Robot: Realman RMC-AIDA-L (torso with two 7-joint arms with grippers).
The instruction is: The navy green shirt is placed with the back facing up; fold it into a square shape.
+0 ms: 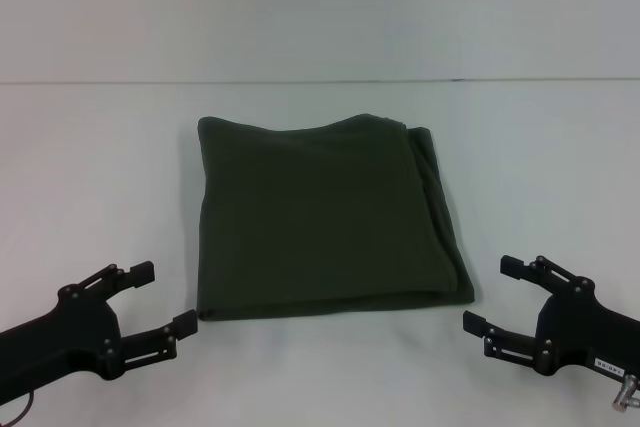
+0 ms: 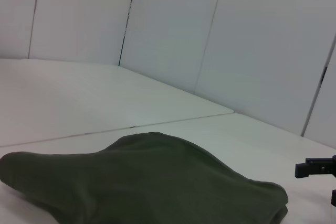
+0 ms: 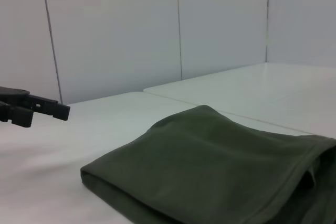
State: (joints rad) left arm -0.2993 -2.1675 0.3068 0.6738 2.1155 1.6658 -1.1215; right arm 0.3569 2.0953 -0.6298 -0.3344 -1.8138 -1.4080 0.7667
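Observation:
The navy green shirt [image 1: 325,217] lies folded into a rough square in the middle of the white table, plain side up, with layered edges along its right side. It also fills the lower part of the left wrist view [image 2: 142,182] and the right wrist view [image 3: 210,177]. My left gripper [image 1: 165,299] is open, low at the front left, just off the shirt's near left corner. My right gripper [image 1: 493,295] is open at the front right, a little clear of the near right corner. Neither touches the cloth.
The white table [image 1: 100,177] runs out on all sides of the shirt, with a seam line across the far side [image 1: 320,81]. Pale wall panels [image 3: 115,30] stand behind. The right gripper's fingers [image 2: 315,167] show far off in the left wrist view, the left gripper's fingers [image 3: 31,109] in the right wrist view.

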